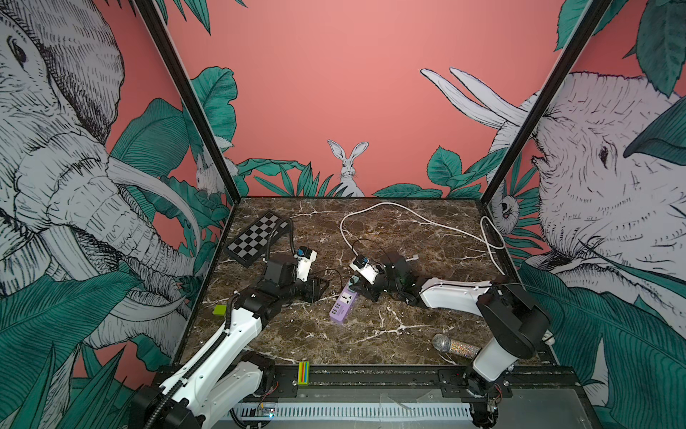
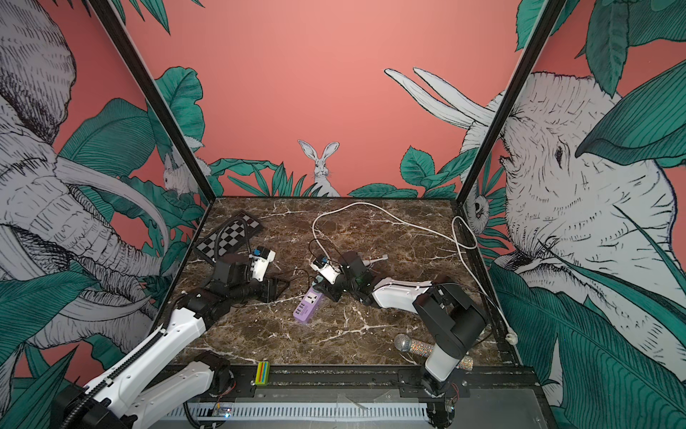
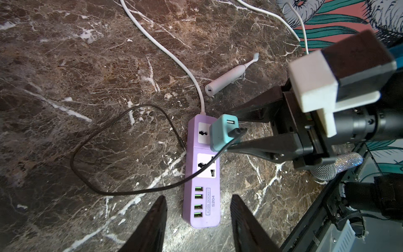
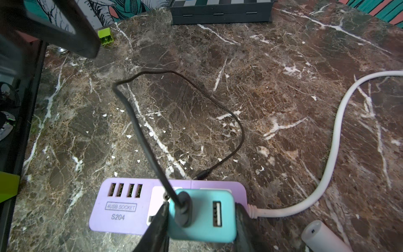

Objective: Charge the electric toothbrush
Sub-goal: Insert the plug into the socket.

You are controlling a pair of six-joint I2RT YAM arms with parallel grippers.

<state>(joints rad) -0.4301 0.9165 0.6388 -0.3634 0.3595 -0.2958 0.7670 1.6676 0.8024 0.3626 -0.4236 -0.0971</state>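
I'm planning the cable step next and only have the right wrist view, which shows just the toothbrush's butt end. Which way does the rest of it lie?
Observer: The electric toothbrush lies flat, its port end toward the purple power strip and its bristle head pointing away from it.
Operator: And the left gripper? I see only a dark blur.
Observer: The left gripper is open and empty, aimed at the strip's USB end.
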